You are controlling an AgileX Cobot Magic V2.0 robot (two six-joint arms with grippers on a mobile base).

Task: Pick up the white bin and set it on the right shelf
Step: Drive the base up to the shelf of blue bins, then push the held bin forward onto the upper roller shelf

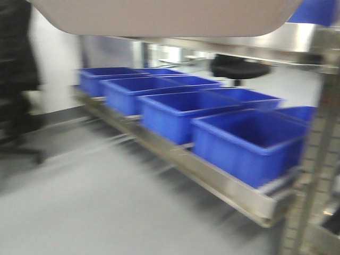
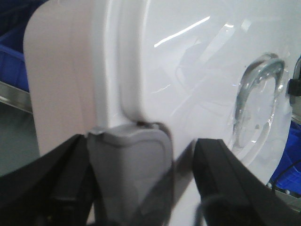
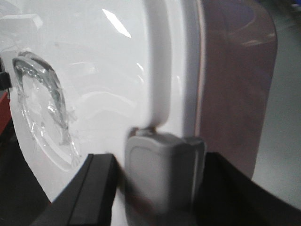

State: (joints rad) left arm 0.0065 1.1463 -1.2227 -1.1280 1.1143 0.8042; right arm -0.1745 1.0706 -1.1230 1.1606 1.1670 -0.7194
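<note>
The white bin (image 1: 159,16) hangs high across the top of my front view. I judge it is held end to end between both arms so it clears the blue bins (image 1: 247,143) lining the right shelf (image 1: 223,187). The left gripper (image 2: 141,146) straddles a grey latch (image 2: 129,165), fingers apart with a gap showing. The right gripper (image 3: 159,162) hugs the opposite latch; whether it is clamped, I cannot tell.
</note>
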